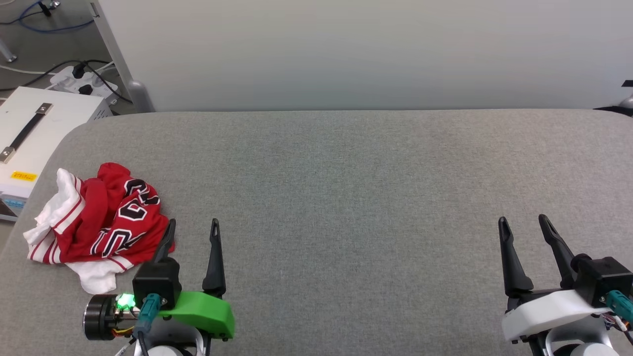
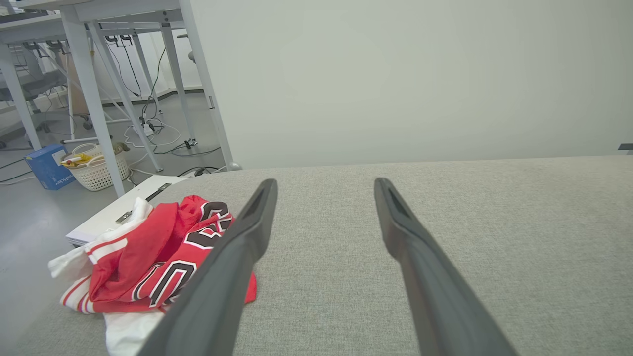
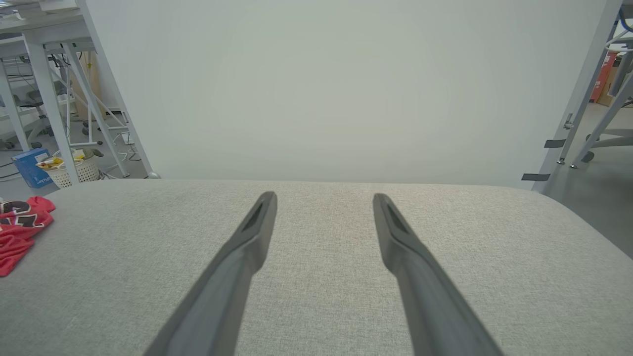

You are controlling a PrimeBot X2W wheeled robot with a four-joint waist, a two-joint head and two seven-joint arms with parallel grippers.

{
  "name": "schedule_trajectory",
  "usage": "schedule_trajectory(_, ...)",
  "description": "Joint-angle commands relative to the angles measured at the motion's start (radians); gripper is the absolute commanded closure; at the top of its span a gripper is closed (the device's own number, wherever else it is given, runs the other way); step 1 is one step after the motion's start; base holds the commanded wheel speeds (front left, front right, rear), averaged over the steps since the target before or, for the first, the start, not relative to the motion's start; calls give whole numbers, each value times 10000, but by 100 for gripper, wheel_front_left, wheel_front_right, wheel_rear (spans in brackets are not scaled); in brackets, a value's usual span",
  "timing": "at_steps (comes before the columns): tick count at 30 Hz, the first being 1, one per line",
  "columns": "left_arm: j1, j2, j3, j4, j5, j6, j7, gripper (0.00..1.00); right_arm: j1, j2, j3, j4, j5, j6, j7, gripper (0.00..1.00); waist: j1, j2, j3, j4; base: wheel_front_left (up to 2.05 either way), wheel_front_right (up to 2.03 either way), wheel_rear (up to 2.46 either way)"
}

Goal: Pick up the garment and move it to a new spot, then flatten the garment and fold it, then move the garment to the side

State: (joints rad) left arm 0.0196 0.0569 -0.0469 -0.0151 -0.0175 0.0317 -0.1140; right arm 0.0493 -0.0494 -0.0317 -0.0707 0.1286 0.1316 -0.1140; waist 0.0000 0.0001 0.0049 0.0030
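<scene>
Hovering wide open and empty, left claw (image 1: 193,223) has the crumpled garment (image 1: 106,217) just off its left finger, slightly ahead, by the counter's (image 1: 346,173) left edge, no clear long axis, so left arm is nearer; right claw (image 1: 522,219), also wide and empty, is well apart.

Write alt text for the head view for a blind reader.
A crumpled red-and-white jersey lies near the left edge of a grey table. The open left gripper is beside it, the open right gripper far to the right.
</scene>
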Motion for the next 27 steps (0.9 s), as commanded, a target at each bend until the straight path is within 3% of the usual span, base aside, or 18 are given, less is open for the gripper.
schedule_trajectory(1,58,-3,-5,-45,-38,62,-93,0,151,-6,11,-67,94,-4,-111,0,0,-1,-1,2,0,0,0)
schedule_trajectory(27,118,-42,-160,5,-112,74,-630,0,415,-7,138,-227,384,-6,-641,0,0,-1,30,39,0,0,0)
